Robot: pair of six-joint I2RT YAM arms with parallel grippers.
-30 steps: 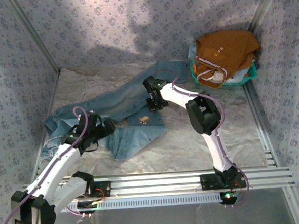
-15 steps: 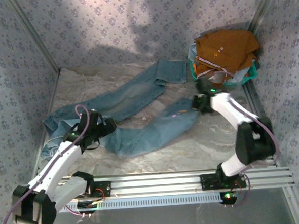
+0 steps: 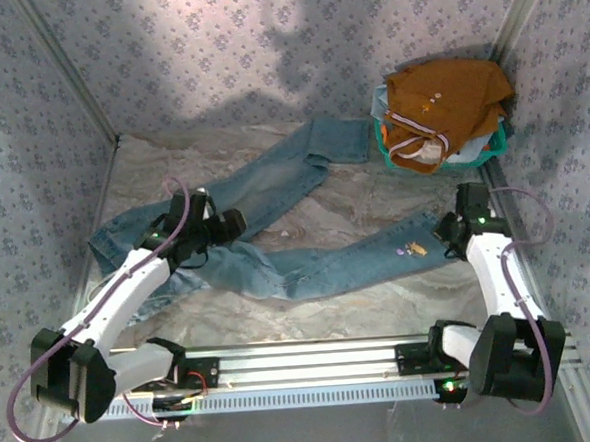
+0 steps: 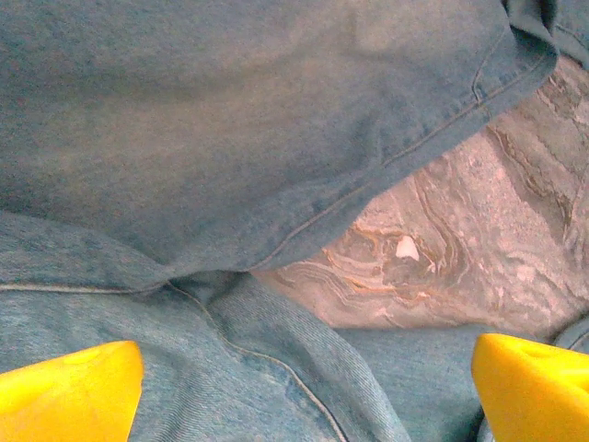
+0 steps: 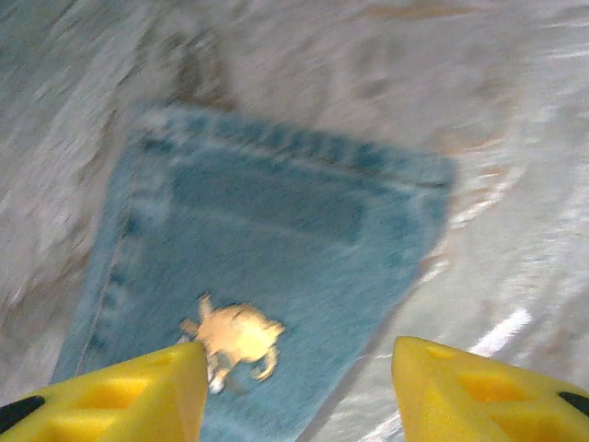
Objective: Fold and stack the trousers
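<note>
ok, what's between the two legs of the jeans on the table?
Just bare table. In the top view the jeans lie spread in a V, and the wedge between the legs is plain marbled tabletop with nothing on it.

Top external sits high behind the arm bases [image 3: 439,355] at 6 o'clock, tilted down toward 12, far enough to take in the whole table [image 3: 374,201] and the trousers [image 3: 328,266]. Left wrist cam hangs close over denim where the legs meet, near 9 o'clock of that top view. Right wrist cam, close and blurred, faces down on the leg hem [image 5: 276,198] with the small tan thing on it [image 5: 235,333], at the top view's 3 o'clock.
</note>
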